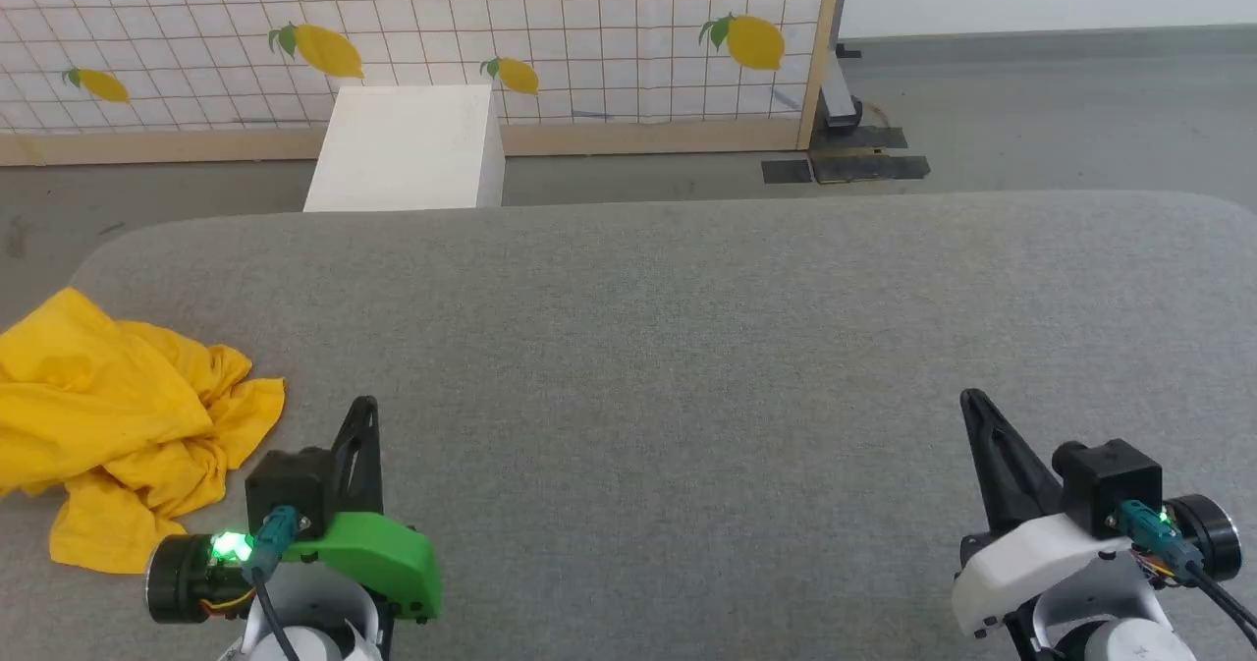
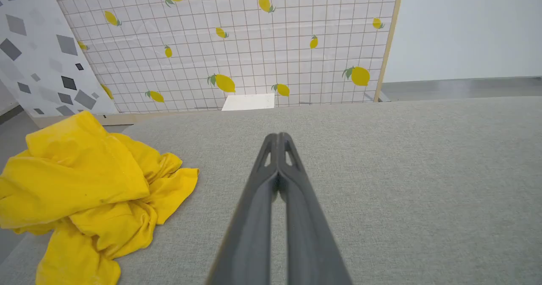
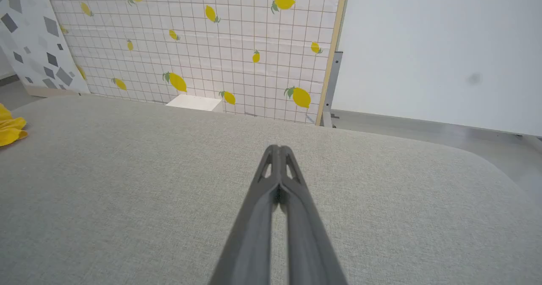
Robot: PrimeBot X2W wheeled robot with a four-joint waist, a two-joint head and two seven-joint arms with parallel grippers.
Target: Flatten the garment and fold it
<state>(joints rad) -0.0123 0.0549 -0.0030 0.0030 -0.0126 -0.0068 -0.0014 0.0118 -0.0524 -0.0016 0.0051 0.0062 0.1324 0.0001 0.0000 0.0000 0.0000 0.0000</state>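
Lying crumpled, the garment (image 1: 118,425) is being judged light and limp; a corner grip is being advised; left tool (image 1: 364,408) and right tool (image 1: 972,401) are being shown closed, empty.

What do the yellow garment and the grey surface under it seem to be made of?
The garment: soft matte cloth, probably cotton knit; it lies crumpled in loose folds with a stitched seam. The surface: grey woven fabric, matte, with a fine speckled weave; its rounded corners hint at padding beneath, but that is uncertain.
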